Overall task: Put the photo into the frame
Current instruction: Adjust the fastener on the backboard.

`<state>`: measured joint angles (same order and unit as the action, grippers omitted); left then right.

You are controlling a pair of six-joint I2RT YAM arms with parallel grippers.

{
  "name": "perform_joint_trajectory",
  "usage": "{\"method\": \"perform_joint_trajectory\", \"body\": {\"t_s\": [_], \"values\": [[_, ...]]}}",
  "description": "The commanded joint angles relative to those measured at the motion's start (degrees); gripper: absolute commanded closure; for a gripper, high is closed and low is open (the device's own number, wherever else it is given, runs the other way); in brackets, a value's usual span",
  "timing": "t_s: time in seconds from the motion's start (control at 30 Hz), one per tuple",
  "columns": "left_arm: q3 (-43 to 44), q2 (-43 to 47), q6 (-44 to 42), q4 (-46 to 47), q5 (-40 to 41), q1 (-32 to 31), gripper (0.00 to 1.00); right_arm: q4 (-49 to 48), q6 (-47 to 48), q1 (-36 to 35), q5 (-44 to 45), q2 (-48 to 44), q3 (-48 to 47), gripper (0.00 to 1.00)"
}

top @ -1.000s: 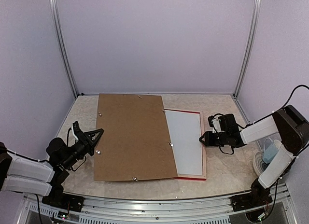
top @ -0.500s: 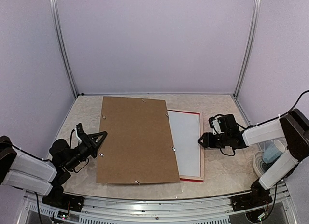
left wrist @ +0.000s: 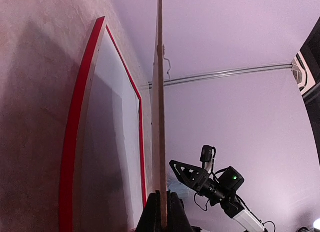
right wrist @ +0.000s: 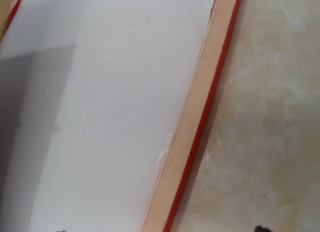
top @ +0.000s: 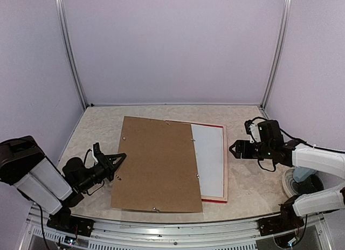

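**Backing board shifted right**

The backing board (top: 156, 164) has moved right, covering more of the frame (top: 226, 164), which lies face down on the desk (top: 253, 188). The left jaws clamp the board's left edge. The right jaws stand open, clear of the frame.

This is a lab test cell I'm driving: plain lilac walls (top: 172, 45) box in the marble-patterned table (top: 97, 126), aluminium posts (top: 70, 50) at its far corners, a metal mounting rail (top: 178, 227) along its near edge.
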<state>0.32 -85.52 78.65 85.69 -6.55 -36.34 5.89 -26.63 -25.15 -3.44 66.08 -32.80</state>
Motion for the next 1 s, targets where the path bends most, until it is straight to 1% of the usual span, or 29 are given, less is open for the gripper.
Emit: {"method": "perform_joint_trajectory", "body": {"t_s": [0.0, 0.17, 0.27, 0.5, 0.97], "values": [[1.92, -3.7, 2.07, 14.05, -0.83, -1.38, 1.0, 4.85, 3.02, -1.95, -1.08, -1.91, -1.95, 0.18], [2.82, -9.77, 3.89, 20.2, -1.22, -1.95, 1.0, 4.76, 4.85, -7.4, -1.37, 2.45, -4.49, 0.17], [3.32, -11.94, 4.14, 20.46, -1.68, -1.98, 1.0, 4.2, 5.18, -11.86, 0.39, 5.98, -5.68, 0.16], [2.38, -12.25, 2.4, 20.38, -0.81, -1.9, 1.0, 3.97, 5.71, -20.04, 5.42, 14.01, -8.72, 0.15], [1.35, -15.82, 0.25, 20.43, -2.06, -1.1, 1.0, 6.07, 8.09, -26.53, 9.87, 23.59, -12.77, 0.14]]}}
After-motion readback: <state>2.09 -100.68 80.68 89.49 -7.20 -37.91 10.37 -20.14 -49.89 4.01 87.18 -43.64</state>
